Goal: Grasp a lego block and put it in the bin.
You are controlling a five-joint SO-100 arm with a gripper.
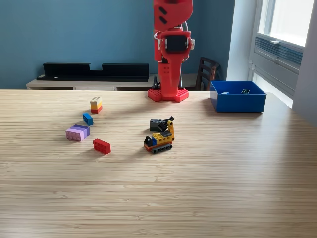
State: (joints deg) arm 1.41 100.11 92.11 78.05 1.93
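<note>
Several lego blocks lie on the wooden table: a yellow-and-red stack (96,104), a small blue block (88,119), a pink-and-purple block (78,132) and a red block (101,146) in the exterior view's left half. Near the middle are a black block (157,124) and a small yellow lego digger (161,139). The blue bin (237,103) stands at the back right with a couple of small pieces inside. The red arm (171,49) rises from its base (168,94) at the back centre and runs out of the top of the frame. Its gripper hangs closed in front of the base.
A low sideboard with a long black object (94,71) runs along the blue wall behind the table. A dark chair (207,72) stands behind the bin. A window (290,22) is at the exterior view's right.
</note>
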